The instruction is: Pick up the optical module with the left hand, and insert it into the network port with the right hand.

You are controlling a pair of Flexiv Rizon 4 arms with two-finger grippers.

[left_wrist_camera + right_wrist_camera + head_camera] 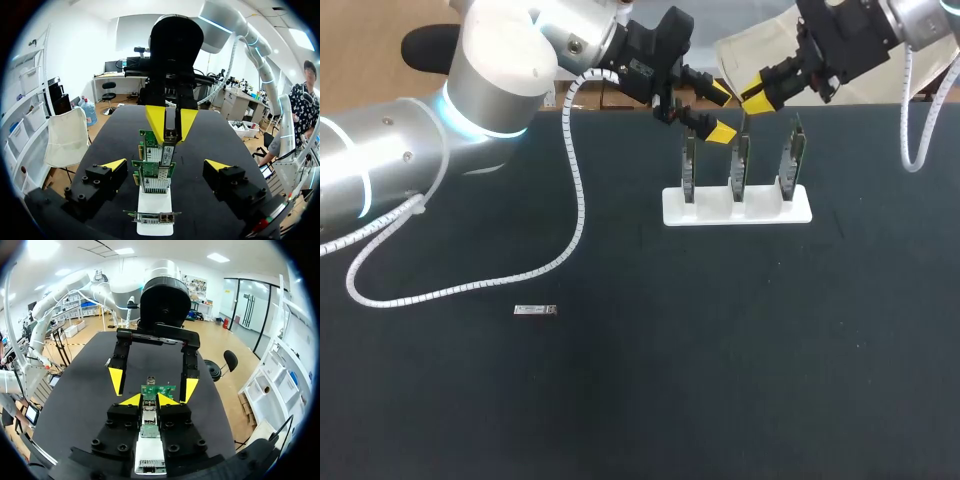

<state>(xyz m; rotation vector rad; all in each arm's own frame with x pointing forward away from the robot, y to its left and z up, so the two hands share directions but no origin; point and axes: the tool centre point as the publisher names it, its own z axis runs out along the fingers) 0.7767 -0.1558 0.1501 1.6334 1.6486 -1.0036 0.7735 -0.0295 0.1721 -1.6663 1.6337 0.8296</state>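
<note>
A: What lies nearest on the black table top (720, 400)?

B: A small silver metal bar (535, 311), flat on the cloth, on the left side and well apart from everything else.

A: And beyond it?

B: A white rectangular stand (705, 212) holding three green circuit cards (741, 165) upright in a row.

A: Where is the left gripper (721, 112)?

B: Over the left end of that row. Its jaws are spread wide and grip nothing. In its own wrist view the cards stand between its yellow fingertips (115, 164) without touching them.

A: And the right gripper (756, 95)?

B: It comes in from the far right corner and hangs just above the middle card, facing the left one. Its yellow tips are drawn close together, pinching a slim grey metal optical module (171, 131) from both sides.

A: So that is where the module is?

B: Yes, upright in the right gripper (149, 400), directly over the top edge of the middle card. I cannot tell whether its lower end is in the port, only touching it, or still clear of it.
</note>
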